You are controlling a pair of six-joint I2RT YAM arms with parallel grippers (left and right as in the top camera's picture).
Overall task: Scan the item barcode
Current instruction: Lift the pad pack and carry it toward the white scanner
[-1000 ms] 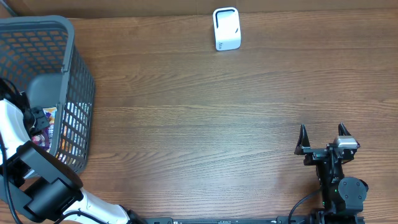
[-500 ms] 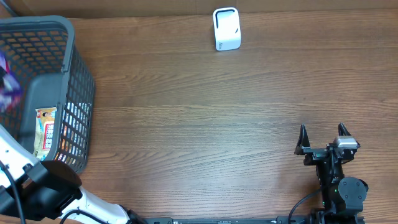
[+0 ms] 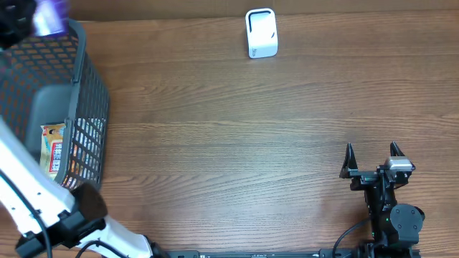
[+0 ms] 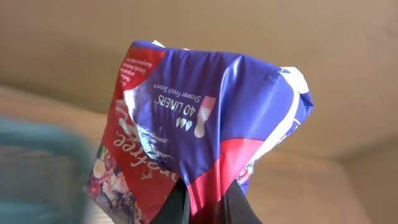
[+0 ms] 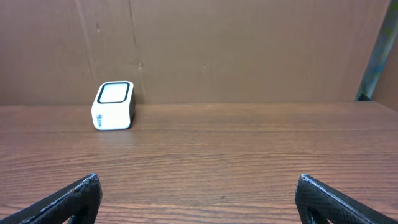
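Table: brown wood grain, running the whole width of the overhead view; a brown board wall stands along its far edge.

Basket: grey plastic mesh, far-left part of the table, open top; its left side is cut off by the frame edge.

Left arm: white links with a black joint at the near left, reaching over the basket toward the far-left corner.

Left gripper: pressed together, pinching the pack by its lower edge; two dark fingers show at the bottom of the wrist view.

Right gripper: near right, held above the table, spread wide with nothing between the jaws; black fingertips sit at either lower corner of its wrist view.

Pack: soft purple and red plastic, crumpled, white lettering reading "40 LINERS" upside down; raised off the table at the far left, over the basket's far rim, blurred in the overhead view; well apart from the scanner; no barcode can be made out.

Scanner: small white box with a dark-framed window, upright at the far edge near the middle; far left of the right gripper.

Packet: flat, orange and white, lying inside the basket at its near end.
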